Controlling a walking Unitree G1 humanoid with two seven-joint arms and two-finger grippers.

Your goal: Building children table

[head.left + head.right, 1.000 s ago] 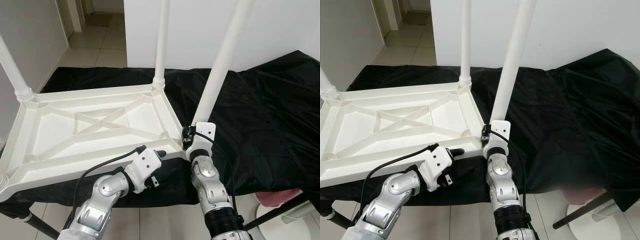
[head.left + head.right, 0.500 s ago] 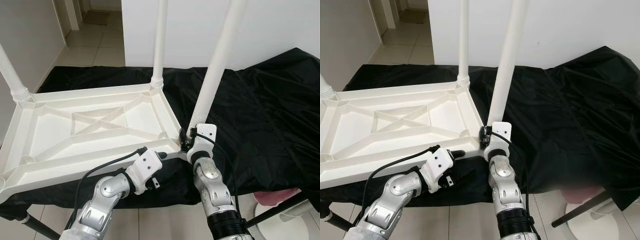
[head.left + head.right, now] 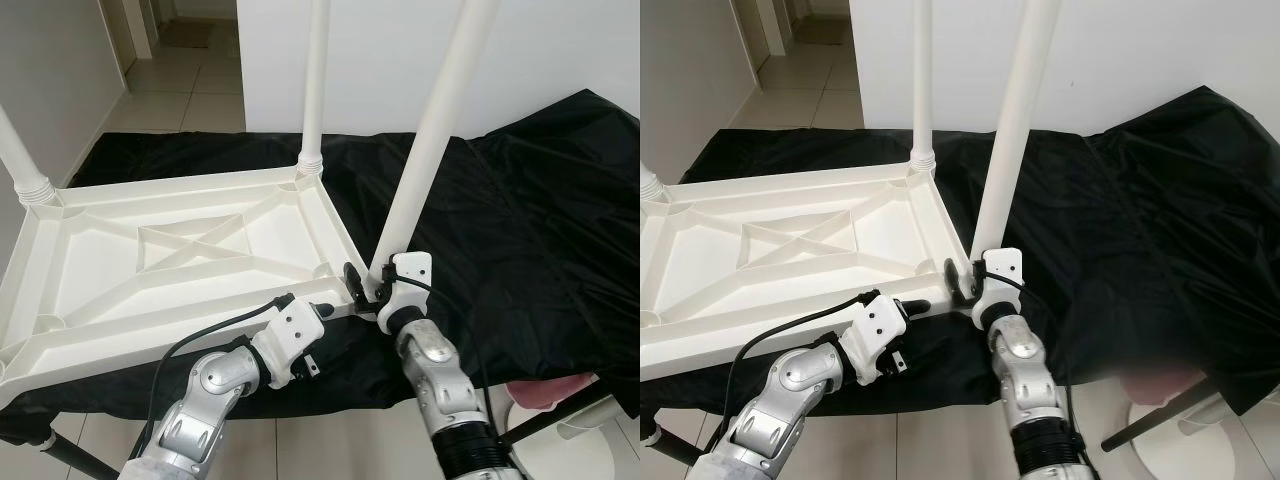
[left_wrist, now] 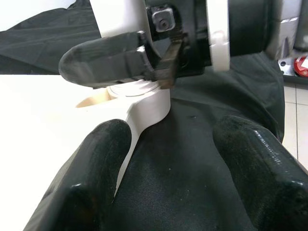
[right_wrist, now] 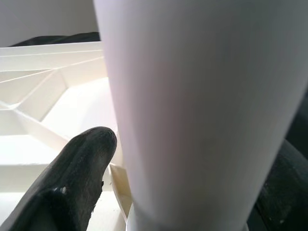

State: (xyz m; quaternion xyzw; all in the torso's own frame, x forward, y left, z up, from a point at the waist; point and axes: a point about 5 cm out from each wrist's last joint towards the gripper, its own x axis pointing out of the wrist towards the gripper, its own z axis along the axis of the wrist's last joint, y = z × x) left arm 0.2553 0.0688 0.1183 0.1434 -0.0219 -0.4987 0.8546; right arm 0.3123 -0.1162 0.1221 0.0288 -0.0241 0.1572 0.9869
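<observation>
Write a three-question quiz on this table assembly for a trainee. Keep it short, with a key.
1. True or false: the white tabletop lies upside down on the black cloth.
2. Which hand grips the near-corner leg?
A. left hand
B. right hand
C. neither
3. Fill in: the left hand's open fingers straddle the tabletop's near ______.

Key: 1 true; 2 C; 3 edge
</observation>
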